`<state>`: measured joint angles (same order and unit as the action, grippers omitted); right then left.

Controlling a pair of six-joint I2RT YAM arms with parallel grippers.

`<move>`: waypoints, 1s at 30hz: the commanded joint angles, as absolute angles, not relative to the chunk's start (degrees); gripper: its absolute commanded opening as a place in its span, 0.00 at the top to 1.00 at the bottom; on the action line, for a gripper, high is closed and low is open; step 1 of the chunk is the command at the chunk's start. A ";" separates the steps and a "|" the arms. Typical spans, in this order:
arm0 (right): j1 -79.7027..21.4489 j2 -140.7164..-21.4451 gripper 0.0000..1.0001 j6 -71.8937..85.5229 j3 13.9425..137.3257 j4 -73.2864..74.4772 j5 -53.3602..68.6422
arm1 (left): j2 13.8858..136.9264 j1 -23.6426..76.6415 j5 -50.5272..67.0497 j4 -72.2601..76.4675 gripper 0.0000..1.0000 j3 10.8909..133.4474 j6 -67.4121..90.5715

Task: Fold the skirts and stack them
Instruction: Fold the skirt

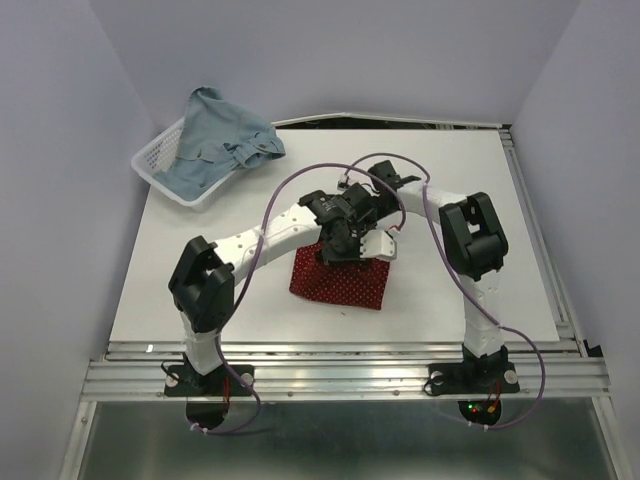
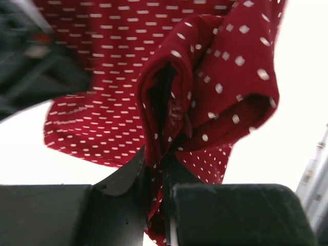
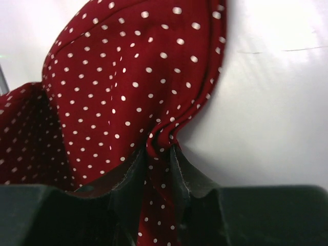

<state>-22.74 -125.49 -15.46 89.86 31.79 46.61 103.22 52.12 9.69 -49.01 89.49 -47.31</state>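
Observation:
The dark red dotted skirt (image 1: 340, 281) lies partly folded on the white table, its far edge lifted. My left gripper (image 1: 336, 247) is shut on a bunched fold of it (image 2: 169, 123). My right gripper (image 1: 372, 243) is shut on another pinch of the same cloth (image 3: 154, 102), close beside the left one. The light blue denim skirt (image 1: 218, 145) lies heaped in and over the white mesh basket (image 1: 152, 163) at the far left.
The table's metal rail (image 1: 340, 350) runs along the near edge. Purple cables (image 1: 300, 185) loop above both arms. A dark gap (image 1: 400, 125) runs along the table's far edge.

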 commanded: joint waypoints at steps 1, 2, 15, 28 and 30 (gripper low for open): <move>-24.78 -124.10 0.68 -15.56 85.96 32.34 47.81 | 104.94 49.93 7.65 -48.52 0.98 95.44 -50.53; -24.79 -124.01 0.68 -15.30 85.78 31.91 48.33 | 105.99 49.40 7.21 -47.73 0.97 95.71 -50.89; -19.88 -125.33 0.43 -9.23 99.48 31.20 37.10 | 107.49 48.52 8.43 -45.53 0.94 95.72 -53.35; -19.16 -130.51 0.66 -13.36 101.34 34.01 36.89 | 108.63 48.52 7.83 -48.78 0.92 99.13 -54.75; -19.16 -132.18 0.70 -12.84 100.90 34.98 39.44 | 109.33 48.43 7.03 -48.60 0.92 100.01 -55.28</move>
<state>-18.50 -129.60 -12.36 102.15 32.67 35.03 109.75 48.51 7.88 -47.83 95.57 -53.49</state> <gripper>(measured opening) 0.329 0.210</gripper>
